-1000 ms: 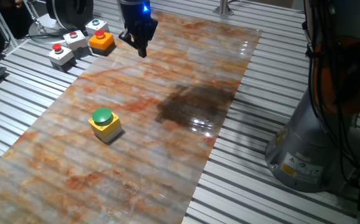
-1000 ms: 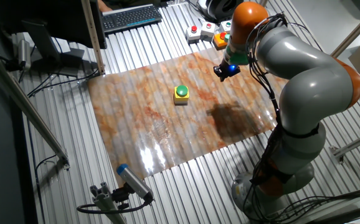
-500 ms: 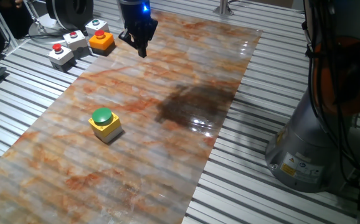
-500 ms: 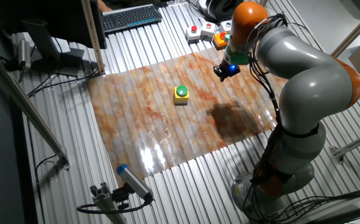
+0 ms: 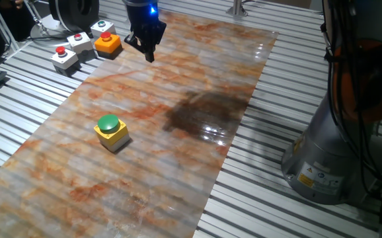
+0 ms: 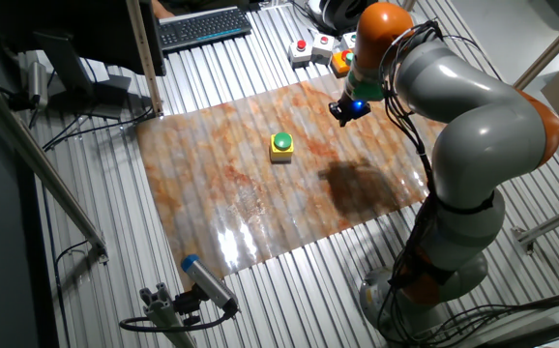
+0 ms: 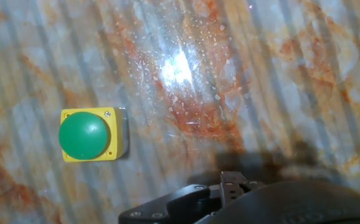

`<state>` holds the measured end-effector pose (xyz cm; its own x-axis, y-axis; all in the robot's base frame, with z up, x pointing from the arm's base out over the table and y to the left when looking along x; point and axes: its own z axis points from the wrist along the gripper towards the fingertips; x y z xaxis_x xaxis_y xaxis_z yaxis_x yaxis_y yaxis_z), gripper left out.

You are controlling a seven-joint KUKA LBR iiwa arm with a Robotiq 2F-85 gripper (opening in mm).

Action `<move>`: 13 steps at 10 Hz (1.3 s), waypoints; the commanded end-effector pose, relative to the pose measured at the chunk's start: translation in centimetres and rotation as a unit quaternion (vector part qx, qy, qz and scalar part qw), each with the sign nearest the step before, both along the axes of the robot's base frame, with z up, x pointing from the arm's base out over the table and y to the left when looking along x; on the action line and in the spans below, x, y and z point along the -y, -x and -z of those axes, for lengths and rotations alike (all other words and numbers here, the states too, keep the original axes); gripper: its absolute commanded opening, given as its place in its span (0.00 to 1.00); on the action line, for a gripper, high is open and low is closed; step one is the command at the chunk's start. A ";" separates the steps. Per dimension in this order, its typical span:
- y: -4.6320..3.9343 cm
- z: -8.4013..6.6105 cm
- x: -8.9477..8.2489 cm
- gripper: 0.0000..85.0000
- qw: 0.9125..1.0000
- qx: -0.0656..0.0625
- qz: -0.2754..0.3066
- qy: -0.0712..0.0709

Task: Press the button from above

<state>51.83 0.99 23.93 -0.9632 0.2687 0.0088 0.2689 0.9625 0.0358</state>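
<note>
Marbled sheet [image 5: 178,152] on your counter carries the green button [image 5: 108,123] on its yellow box [image 5: 114,137], well apart from the gripper [image 5: 149,54]. Only your hand view shows the button from overhead [image 7: 84,135]; the fingers are closed.

Grey/orange arm [image 6: 473,106], blk cables

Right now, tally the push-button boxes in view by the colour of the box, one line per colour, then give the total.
Yellow square box with green dome button: 1
Orange box with red button: 1
Grey boxes: 3, namely two with red buttons and one with a green button
Total: 5
</note>
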 end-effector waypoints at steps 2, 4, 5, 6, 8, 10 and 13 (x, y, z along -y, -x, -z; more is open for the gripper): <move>-0.11 0.0 -0.3 0.00 1.000 -0.001 0.003 -0.007; -0.24 0.3 -1.2 0.00 1.000 -0.002 0.011 -0.005; -0.15 0.7 -2.0 0.00 1.000 0.001 0.016 -0.002; 0.02 1.0 -2.7 0.00 1.000 0.003 0.019 -0.001; 0.18 1.1 -3.7 0.00 1.000 0.004 0.026 -0.001; 0.15 0.9 -4.7 0.00 0.999 0.002 0.035 0.003; 0.24 0.7 -6.0 0.00 0.999 0.000 0.044 0.003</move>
